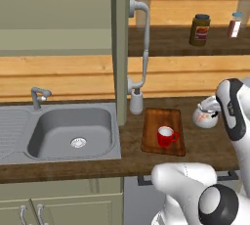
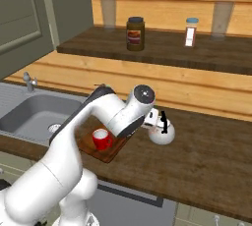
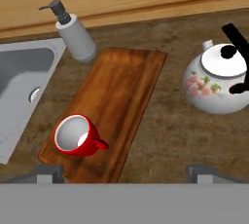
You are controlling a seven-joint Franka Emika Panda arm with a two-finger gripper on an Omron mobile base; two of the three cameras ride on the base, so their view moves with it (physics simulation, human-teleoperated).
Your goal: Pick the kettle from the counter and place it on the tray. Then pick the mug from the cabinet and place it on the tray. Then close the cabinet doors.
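The red mug (image 3: 77,136) stands upright on the near end of the reddish-brown tray (image 3: 121,91), its handle pointing towards the kettle side. The silvery-white kettle (image 3: 218,78), with a floral print and a dark handle, rests on the dark counter (image 3: 165,130) to the right of the tray, apart from it. My gripper (image 3: 129,172) hangs open above the counter between tray and kettle, holding nothing. From the bases I see the mug (image 1: 166,136) on the tray (image 1: 163,116), the kettle (image 1: 205,116) and the hand close over the kettle (image 2: 162,132).
A grey soap dispenser (image 3: 75,35) stands at the tray's far end beside the steel sink (image 1: 73,131). An open olive cabinet door (image 1: 119,48) with a curved bar handle (image 1: 142,48) juts out over the counter. A jar (image 1: 199,30) and a shaker (image 1: 235,25) sit on the wall shelf.
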